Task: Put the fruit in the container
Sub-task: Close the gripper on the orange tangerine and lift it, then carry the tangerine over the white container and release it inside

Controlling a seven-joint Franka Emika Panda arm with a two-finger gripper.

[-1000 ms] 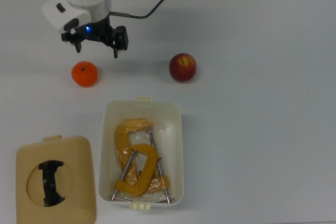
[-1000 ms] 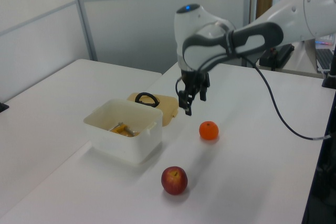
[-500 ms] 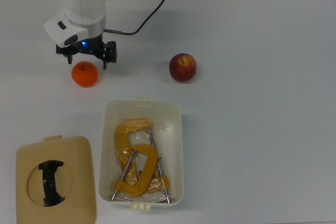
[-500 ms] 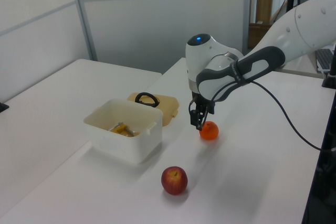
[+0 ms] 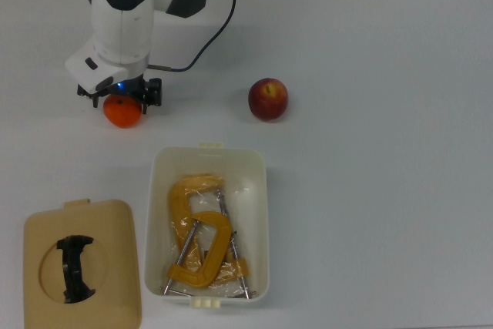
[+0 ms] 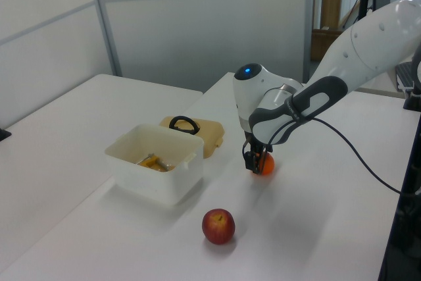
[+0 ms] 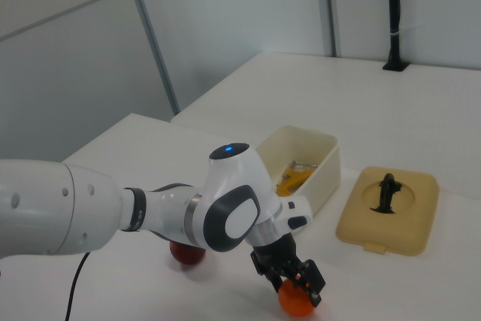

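Note:
The orange fruit (image 5: 123, 114) lies on the white table at the top view's left; it also shows as the orange (image 6: 266, 165) (image 7: 294, 303) in both side views. My gripper (image 5: 121, 101) (image 6: 254, 162) (image 7: 295, 283) is lowered over it, open, with one finger on each side of the orange. The dark-red apple (image 5: 268, 99) (image 6: 218, 226) (image 7: 186, 254) sits alone on the table, apart from the gripper. The cream-white container (image 5: 266, 213) (image 6: 158, 179) (image 7: 325, 165) stands open near the top view's bottom centre.
Yellow C-clamps (image 5: 202, 246) lie inside the container. A tan lid with a black handle (image 5: 115, 267) (image 6: 207, 133) (image 7: 387, 219) rests flat at the top view's bottom left. The arm's black cable (image 5: 219, 32) trails behind the gripper.
The gripper has moved toward the top view's left and down, from above the table beside the orange to straddling it. The fruit and container have not moved.

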